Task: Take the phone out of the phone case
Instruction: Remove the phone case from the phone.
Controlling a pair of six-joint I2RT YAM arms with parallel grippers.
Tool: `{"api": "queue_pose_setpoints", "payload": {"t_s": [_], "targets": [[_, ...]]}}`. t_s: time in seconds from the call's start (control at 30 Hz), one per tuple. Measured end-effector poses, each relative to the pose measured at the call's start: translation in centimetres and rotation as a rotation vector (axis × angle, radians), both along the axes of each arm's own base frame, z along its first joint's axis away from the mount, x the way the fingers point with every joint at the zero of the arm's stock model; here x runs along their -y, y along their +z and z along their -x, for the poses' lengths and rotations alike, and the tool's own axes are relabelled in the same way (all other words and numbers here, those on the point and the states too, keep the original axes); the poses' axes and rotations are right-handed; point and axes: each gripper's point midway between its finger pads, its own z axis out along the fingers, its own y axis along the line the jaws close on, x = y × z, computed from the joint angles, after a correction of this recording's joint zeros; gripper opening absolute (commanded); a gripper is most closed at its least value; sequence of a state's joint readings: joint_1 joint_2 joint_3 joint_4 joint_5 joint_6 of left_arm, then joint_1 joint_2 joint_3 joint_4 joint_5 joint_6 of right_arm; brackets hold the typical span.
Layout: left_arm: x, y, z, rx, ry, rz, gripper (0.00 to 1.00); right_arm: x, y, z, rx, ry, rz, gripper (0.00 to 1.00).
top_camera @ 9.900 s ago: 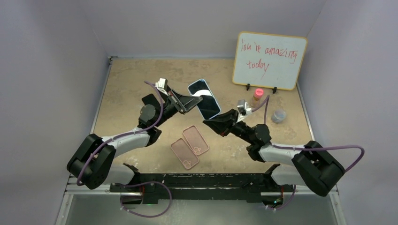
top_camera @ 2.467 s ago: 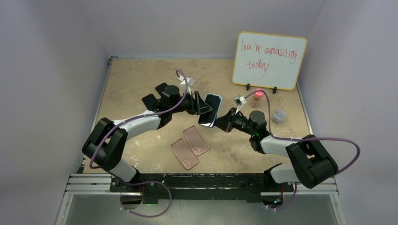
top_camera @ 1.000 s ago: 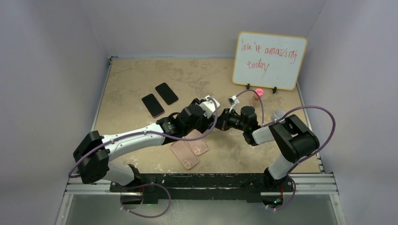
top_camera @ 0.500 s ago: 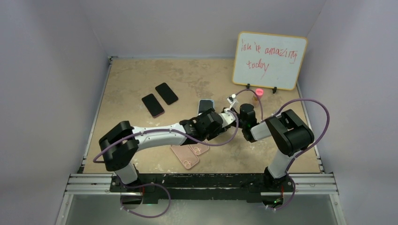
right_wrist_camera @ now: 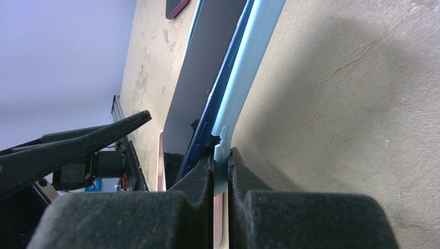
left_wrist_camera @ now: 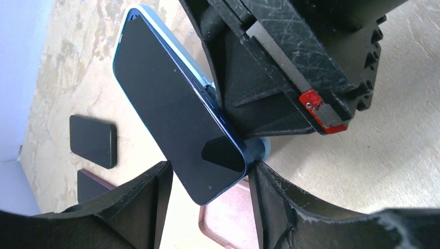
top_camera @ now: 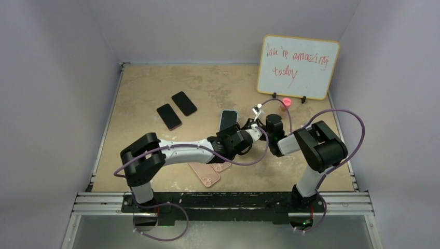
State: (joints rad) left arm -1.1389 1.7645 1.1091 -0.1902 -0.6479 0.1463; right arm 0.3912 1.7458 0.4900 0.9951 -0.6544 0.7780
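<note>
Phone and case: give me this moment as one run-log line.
right claw: shut on phone case edge | left claw: open, straddling phone corner | status: phone edge parted from case, not out

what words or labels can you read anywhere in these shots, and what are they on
"you're amazing today": handwritten in red marker on the whiteboard.
Pink-lidded jar in front of it: any label is too small to read.
Nothing else readable shows in any view.

The table (top_camera: 150, 83) had 2 dark phones (top_camera: 169, 116) (top_camera: 184, 103) nr its left edge, 1 phone (left_wrist_camera: 176, 111) in 1 blue case (right_wrist_camera: 244, 72), 2 pink cases (top_camera: 205, 175) (top_camera: 223, 166), 1 whiteboard (top_camera: 298, 66), 1 pink-cap bottle (top_camera: 286, 101).
</note>
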Motion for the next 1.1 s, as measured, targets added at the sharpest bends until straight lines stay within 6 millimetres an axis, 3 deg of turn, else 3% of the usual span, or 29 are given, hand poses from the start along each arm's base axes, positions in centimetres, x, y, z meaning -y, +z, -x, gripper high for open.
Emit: {"api": "queue_pose_setpoints", "payload": {"t_s": [0.5, 0.7, 0.83, 1.1], "targets": [[0.8, -0.1, -2.5, 0.207, 0.056, 0.005, 0.52, 0.1, 0.3, -1.0, -0.004, -0.026, -0.041, 0.0], [1.5, -0.7, -2.9, 0.24, 0.05, -0.004, 0.19, 0.4, 0.3, -1.7, 0.008, -0.057, -0.038, 0.0], [0.8, -0.8, -2.9, 0.244, 0.066, -0.035, 0.02, 0.3, 0.6, -1.7, 0.013, -0.053, -0.05, 0.0], [-0.5, 0.7, -2.3, 0.202, 0.092, -0.005, 0.0, 0.1, 0.4, -1.0, -0.016, -0.024, -0.053, 0.0]]}}
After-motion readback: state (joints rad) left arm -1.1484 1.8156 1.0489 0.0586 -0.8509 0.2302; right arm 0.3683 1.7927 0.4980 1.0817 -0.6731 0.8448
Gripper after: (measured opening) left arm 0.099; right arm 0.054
